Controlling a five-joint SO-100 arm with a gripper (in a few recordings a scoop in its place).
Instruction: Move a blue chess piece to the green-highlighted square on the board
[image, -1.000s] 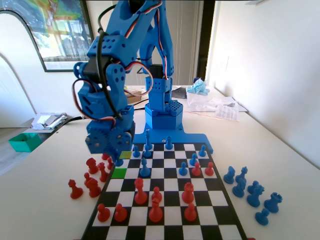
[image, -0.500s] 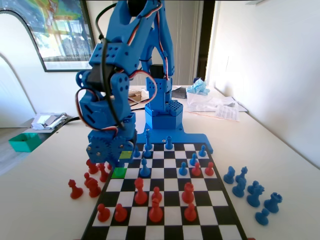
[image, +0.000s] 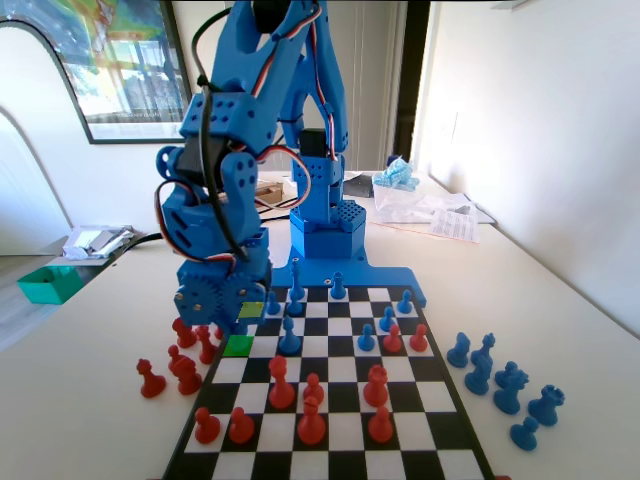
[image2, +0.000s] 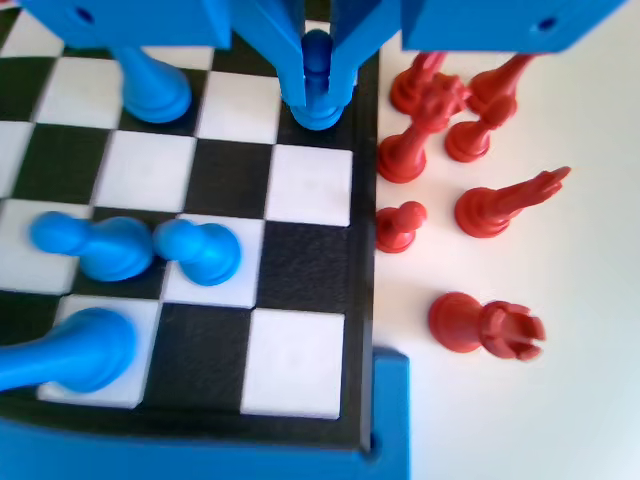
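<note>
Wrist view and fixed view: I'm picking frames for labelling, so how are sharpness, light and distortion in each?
Wrist view: the blue chess piece between the jaws of the gripper is soft, bright even light, faint shadows, board lines tilted. Fixed view: sharper, strong daylight on the right wall, near board edge widened by perspective, green-highlighted square clear.

A home room: a framed picture (image: 120, 60) on white walls, a cluttered table (image: 560, 300), a doorway.

Black-and-white checkered board (image2: 310, 265), blue chess piece (image2: 316, 80), red pieces (image2: 485, 205) beside.
</note>
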